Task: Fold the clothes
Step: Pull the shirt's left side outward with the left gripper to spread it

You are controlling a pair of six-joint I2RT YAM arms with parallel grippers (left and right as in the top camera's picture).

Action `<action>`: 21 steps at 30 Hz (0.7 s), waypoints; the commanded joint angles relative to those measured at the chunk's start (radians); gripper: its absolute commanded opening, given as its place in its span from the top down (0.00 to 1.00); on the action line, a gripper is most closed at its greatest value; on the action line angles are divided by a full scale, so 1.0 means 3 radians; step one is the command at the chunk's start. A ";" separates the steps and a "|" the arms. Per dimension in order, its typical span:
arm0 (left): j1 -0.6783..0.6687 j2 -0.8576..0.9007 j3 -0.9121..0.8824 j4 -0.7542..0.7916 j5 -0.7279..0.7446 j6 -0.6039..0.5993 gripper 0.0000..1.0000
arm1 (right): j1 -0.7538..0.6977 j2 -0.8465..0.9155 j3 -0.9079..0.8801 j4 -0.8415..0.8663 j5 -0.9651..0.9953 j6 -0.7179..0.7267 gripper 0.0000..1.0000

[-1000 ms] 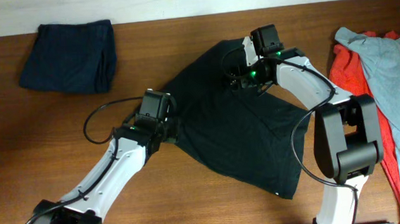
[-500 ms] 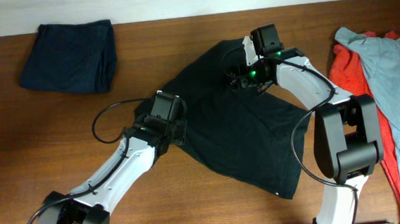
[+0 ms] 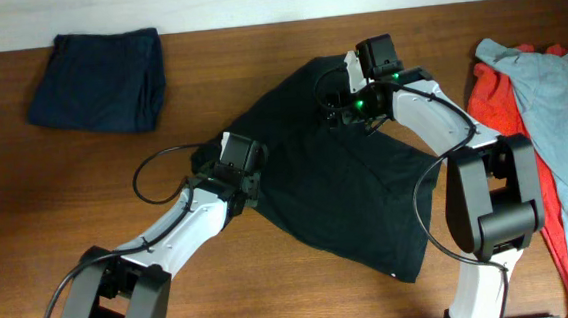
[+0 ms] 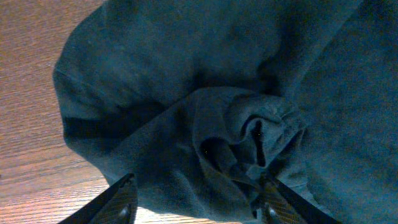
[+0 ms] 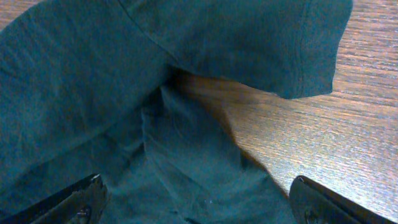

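I see the black T-shirt (image 3: 346, 190) lying spread and a little crumpled in the middle of the wooden surface (image 3: 257, 61). The left fingers (image 4: 118, 205) stand apart at its left edge, starting to close, with a bunched fold of the cloth between them. The right fingers (image 5: 81, 202) are wide open above a sleeve at the shirt's far edge. A folded navy garment (image 3: 98, 82) lies far left. A red garment (image 3: 500, 99) and a pale grey-blue garment (image 3: 560, 90) are heaped at the right.
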 commanded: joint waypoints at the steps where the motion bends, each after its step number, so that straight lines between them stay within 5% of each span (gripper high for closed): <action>1: -0.0010 0.0031 0.0043 0.0006 -0.0058 -0.0043 0.55 | -0.0020 -0.0079 0.0050 0.0010 0.0066 0.0038 0.01; 9: -0.0010 0.0028 0.0043 -0.0052 -0.0534 0.0146 0.97 | -0.0020 -0.0079 0.0050 0.0010 0.0066 0.0038 0.01; 21: -0.0014 -0.0501 0.0045 -0.0529 -0.0637 0.0717 0.97 | -0.0020 -0.0079 0.0050 0.0010 0.0066 0.0038 0.01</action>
